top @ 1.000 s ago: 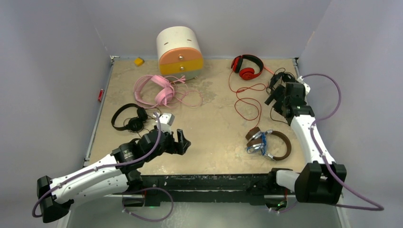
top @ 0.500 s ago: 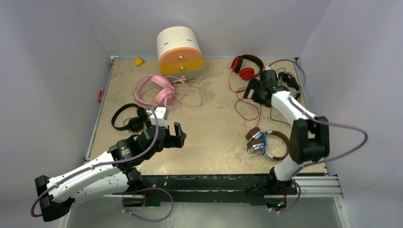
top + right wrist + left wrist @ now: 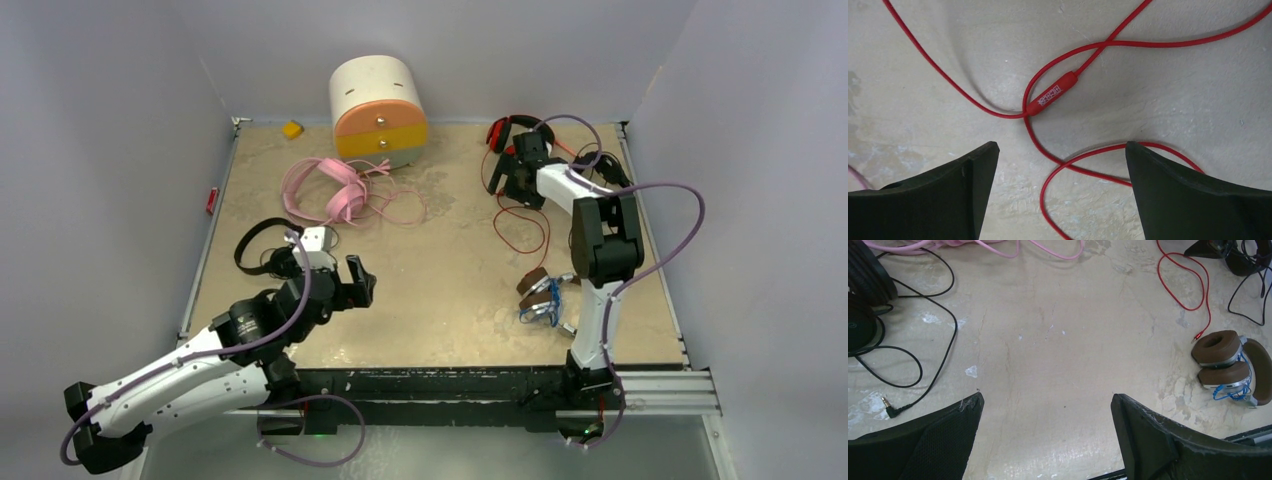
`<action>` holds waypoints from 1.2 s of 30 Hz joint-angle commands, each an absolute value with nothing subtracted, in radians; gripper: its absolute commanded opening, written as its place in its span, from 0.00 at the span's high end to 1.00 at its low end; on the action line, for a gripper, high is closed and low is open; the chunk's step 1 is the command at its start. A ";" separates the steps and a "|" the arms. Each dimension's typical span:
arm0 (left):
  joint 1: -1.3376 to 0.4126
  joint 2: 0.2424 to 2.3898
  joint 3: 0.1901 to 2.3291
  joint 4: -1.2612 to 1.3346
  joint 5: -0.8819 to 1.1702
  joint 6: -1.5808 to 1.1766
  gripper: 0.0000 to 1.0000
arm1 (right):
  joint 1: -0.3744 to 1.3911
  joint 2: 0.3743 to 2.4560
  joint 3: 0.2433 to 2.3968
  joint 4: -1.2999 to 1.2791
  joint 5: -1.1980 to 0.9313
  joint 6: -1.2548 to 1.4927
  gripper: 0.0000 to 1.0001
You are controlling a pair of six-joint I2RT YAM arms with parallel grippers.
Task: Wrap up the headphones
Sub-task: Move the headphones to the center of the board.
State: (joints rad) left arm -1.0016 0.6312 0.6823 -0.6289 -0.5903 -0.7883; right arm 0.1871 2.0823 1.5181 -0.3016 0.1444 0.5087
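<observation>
Red thin cable (image 3: 1083,50) lies just under my right gripper (image 3: 1060,150). Its two dark, matte jaws stand fully apart and hold nothing; the cable curls on the table between them and does not touch either one. On the cable sits a small oblong inline remote (image 3: 1049,94) with white lettering. The red headphones (image 3: 498,133) themselves are at the far right of the table, partly hidden behind this arm. My left gripper (image 3: 1045,400) is also wide open and empty, above a bare part of the table (image 3: 1058,330), which looks like mottled beige stone with pale scuffs. To its left are the black headphones (image 3: 865,295), with ribbed round ear cups. Their thin cable runs in loose curves and ends in an angled jack plug (image 3: 890,410) near the left finger, apart from it. The brown headphones (image 3: 1228,362) lie near the front right edge. They have padded oval cushions that look like leather, and a blue cable (image 3: 1230,392) is bundled at the metal hinges. The pink headphones (image 3: 330,185) rest at the far left with their cable in a loose tangle, close to the rounded white, orange and yellow drawer box (image 3: 378,110).
</observation>
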 commanded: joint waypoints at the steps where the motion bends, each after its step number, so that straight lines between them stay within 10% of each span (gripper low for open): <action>1: -0.999 0.606 0.701 -0.666 -0.642 -0.832 0.03 | 0.202 2.015 1.480 -0.273 0.176 0.602 0.01; 29: -0.999 0.664 0.675 -0.559 -0.572 -0.796 0.05 | 0.284 2.385 2.013 -0.272 0.088 0.212 0.17; 33: -0.999 0.657 0.676 -0.558 -0.551 -0.808 0.05 | 0.318 2.435 2.073 -0.343 0.162 0.211 0.41; 36: -0.999 0.650 0.671 -0.560 -0.534 -0.819 0.06 | 0.362 2.388 1.983 -0.310 0.181 0.192 0.79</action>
